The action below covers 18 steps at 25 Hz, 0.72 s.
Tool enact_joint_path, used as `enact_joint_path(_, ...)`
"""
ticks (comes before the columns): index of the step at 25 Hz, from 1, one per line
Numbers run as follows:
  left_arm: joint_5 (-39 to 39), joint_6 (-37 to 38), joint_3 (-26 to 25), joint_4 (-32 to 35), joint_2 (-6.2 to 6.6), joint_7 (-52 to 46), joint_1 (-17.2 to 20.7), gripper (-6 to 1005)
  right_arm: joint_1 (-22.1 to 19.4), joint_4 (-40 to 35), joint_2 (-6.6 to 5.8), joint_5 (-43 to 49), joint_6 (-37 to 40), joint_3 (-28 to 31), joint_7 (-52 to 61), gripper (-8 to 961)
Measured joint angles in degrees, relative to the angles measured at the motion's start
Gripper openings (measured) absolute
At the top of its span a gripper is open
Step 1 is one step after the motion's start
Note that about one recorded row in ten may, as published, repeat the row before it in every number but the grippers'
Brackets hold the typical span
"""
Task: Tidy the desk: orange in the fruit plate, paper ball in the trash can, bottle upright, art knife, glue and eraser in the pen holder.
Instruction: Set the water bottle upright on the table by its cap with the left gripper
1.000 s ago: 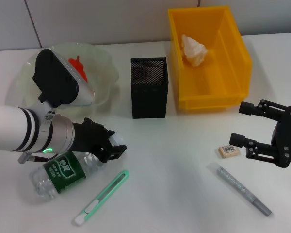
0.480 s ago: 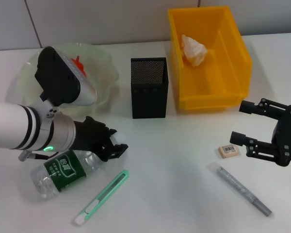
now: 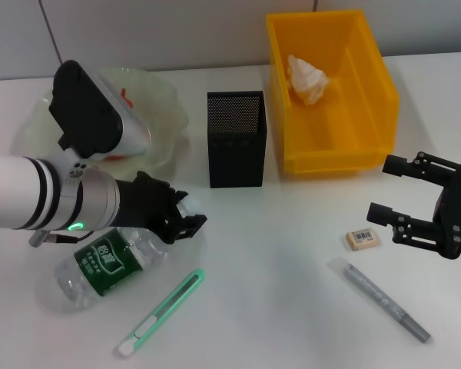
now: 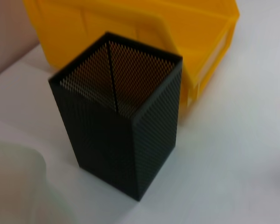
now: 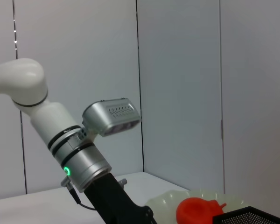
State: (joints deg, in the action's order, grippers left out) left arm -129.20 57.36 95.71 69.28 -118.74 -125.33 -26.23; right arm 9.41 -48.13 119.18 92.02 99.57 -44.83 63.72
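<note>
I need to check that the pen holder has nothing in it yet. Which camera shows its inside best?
The left wrist view: it looks down into the pen holder, and the visible mesh interior holds nothing. The head view shows its front and opening, but little of its depth. The right wrist view catches only a rim corner.

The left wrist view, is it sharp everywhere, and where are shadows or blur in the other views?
Left wrist view: the pen holder is fairly sharp, while the pale shape at the near corner is blurred. Head view: soft shadows lie under the left claw and beside the art knife; the bottle shows small highlights. Right wrist view: the orange is in focus, lighting even.
</note>
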Motion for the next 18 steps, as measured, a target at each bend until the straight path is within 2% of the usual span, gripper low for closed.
enact_joint_path(11, 0.2, 0.0, 0.0, 5.9, 0.00, -0.4, 2.9, 438, 0.2, 0.4, -0.06, 0.0, 0.0, 0.7, 0.0, 732)
enact_joint_path(18, 1.1, -0.2, -0.2, 11.0, 0.06, -0.4, 6.1, 438, 0.2, 0.4, -0.09, 0.0, 0.0, 0.7, -0.1, 732)
